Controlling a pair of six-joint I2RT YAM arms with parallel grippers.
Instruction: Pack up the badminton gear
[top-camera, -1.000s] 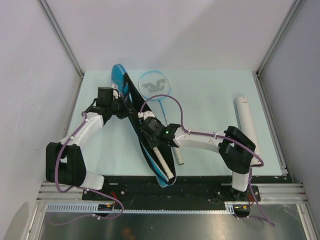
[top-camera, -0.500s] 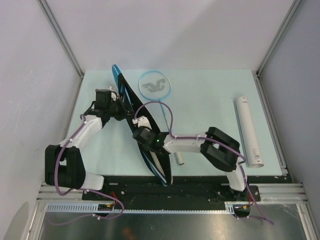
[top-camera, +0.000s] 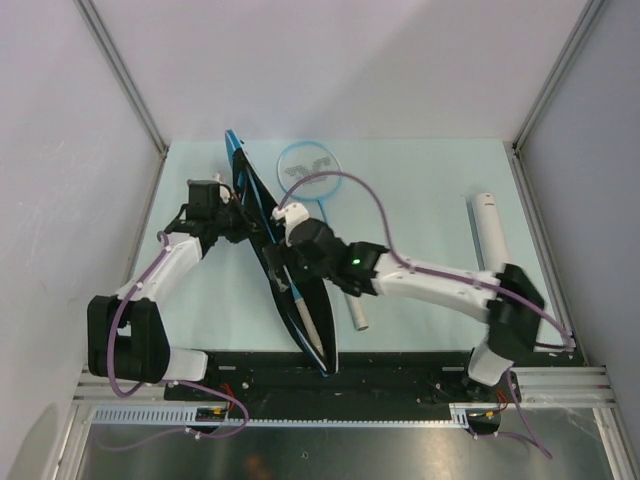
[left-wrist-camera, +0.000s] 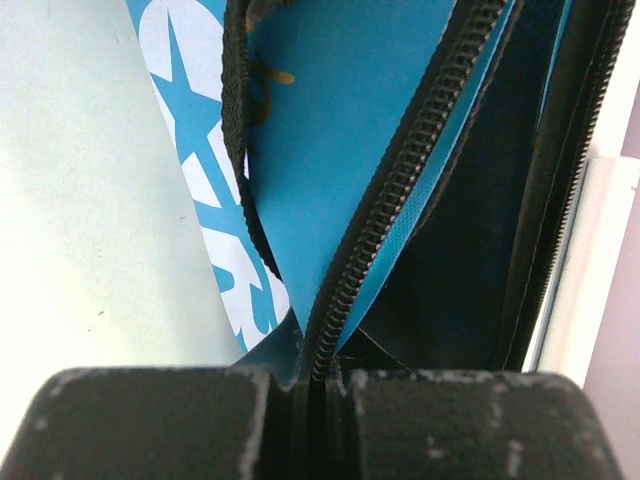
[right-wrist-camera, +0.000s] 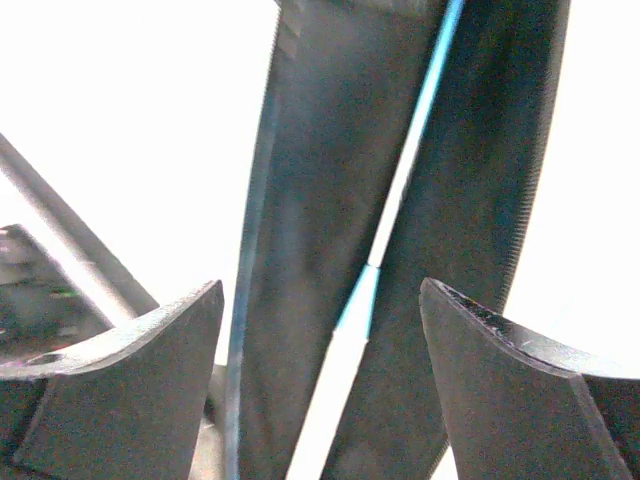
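**Figure: packing stage, overhead and wrist views.** The blue racket bag with white lettering and a black zip (top-camera: 245, 172) stands on its edge on the pale green desk (top-camera: 420, 190). It runs diagonally from upper left of centre to the lower middle of the overhead frame.

The left gripper (top-camera: 232, 220) has its fingers (left-wrist-camera: 150, 420) pressed together on the bag's zip edge, holding the mouth apart. In the left wrist view the zip teeth run straight into the seam between the two pads.

One light-blue-framed racket with a white handle (top-camera: 311, 328) lies inside the bag, its handle showing in the lower part of the opening.

**Change.** A second earlier the right gripper (top-camera: 280, 258) was closed and sat lower along the bag, near this handle. Now its fingers (right-wrist-camera: 130, 370) are spread and hold nothing. It has moved up to mid-frame and looks into the dark opening. The racket has been let go and appears to sit deeper in the bag than before.

**Remaining.** The second light-blue-framed racket (top-camera: 310, 172) lies flat on the desk just right of the bag. The long white tube (top-camera: 494, 255) lies well apart at the right. By this judgement one racket is packed, and the freed right arm can fetch the next item.
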